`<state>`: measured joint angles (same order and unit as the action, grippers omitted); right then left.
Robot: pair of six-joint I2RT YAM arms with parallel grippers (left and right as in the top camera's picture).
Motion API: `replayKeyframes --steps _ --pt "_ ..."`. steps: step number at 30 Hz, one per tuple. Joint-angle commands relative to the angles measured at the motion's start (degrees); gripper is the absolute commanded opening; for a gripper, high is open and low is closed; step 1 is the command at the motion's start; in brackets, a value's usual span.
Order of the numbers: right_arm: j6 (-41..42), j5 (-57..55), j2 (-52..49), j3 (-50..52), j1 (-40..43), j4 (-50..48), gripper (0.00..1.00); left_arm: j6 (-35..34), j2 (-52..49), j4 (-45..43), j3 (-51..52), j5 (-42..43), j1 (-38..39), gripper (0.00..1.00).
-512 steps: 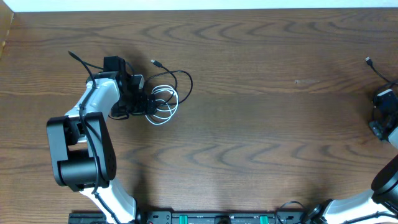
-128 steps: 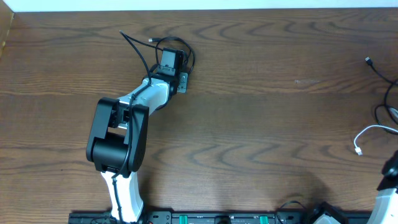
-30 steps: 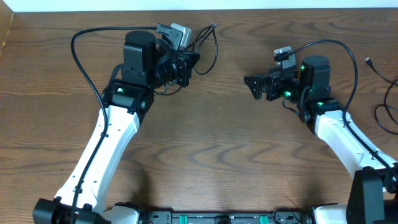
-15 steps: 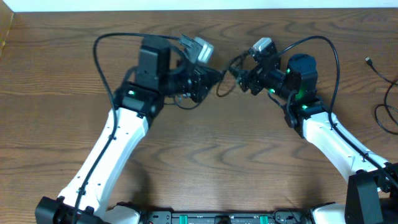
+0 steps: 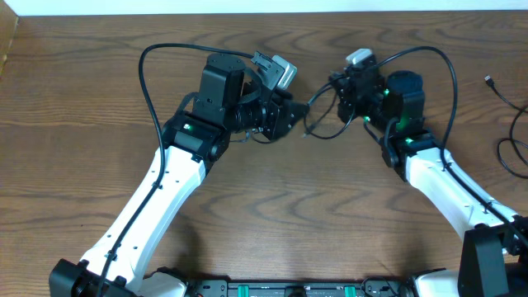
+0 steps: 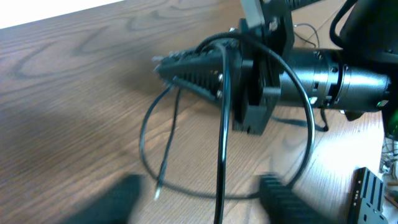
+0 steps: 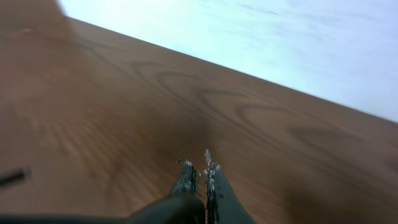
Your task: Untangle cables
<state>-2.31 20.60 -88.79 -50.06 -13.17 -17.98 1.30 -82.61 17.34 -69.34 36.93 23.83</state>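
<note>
A thin black cable [image 5: 327, 134] hangs in loops between my two grippers near the back middle of the table. In the left wrist view one strand of that cable [image 6: 220, 143] runs up between my left gripper's [image 6: 202, 200] open fingers and crosses the right gripper's [image 6: 163, 62] closed fingers. My left gripper [image 5: 295, 114] faces my right gripper [image 5: 313, 102] almost tip to tip. In its own wrist view the right gripper [image 7: 198, 164] has its fingertips pressed together above the wood, and a blurred black cable shows at the bottom left there.
More black cables [image 5: 513, 140] lie at the table's right edge, one with a small plug [image 5: 488, 80]. The thick black arm wires [image 5: 148, 74] arch over both arms. The table's far edge [image 5: 264, 11] runs just behind the grippers.
My right gripper swung left to meet the left one and went from wide open to shut. My left gripper, shut before, has opened and shifted slightly right.
</note>
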Motion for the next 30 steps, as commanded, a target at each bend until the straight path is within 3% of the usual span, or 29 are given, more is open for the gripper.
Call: replayKeyframes --steps 1,11,18,22,30 --pt "-0.1 -6.1 -0.2 -0.3 2.1 1.9 0.01 0.4 0.5 0.7 -0.2 -1.7 -0.1 0.81" --pt "-1.7 -21.4 -0.2 -0.3 11.8 2.4 0.01 0.3 0.5 3.1 -0.2 -6.6 -0.1 0.83" --pt "-1.6 -22.6 -0.2 -2.0 22.6 1.3 0.01 0.3 0.5 3.4 -0.2 -12.5 -0.1 0.84" --pt "-1.6 -22.6 -0.3 -7.4 28.8 6.8 0.01 0.3 0.5 3.4 -0.2 -15.6 -0.1 0.84" --pt "-1.6 -18.9 -7.2 -27.7 39.6 23.0 0.01 0.3 0.5 3.4 -0.2 -15.6 -0.1 0.85"
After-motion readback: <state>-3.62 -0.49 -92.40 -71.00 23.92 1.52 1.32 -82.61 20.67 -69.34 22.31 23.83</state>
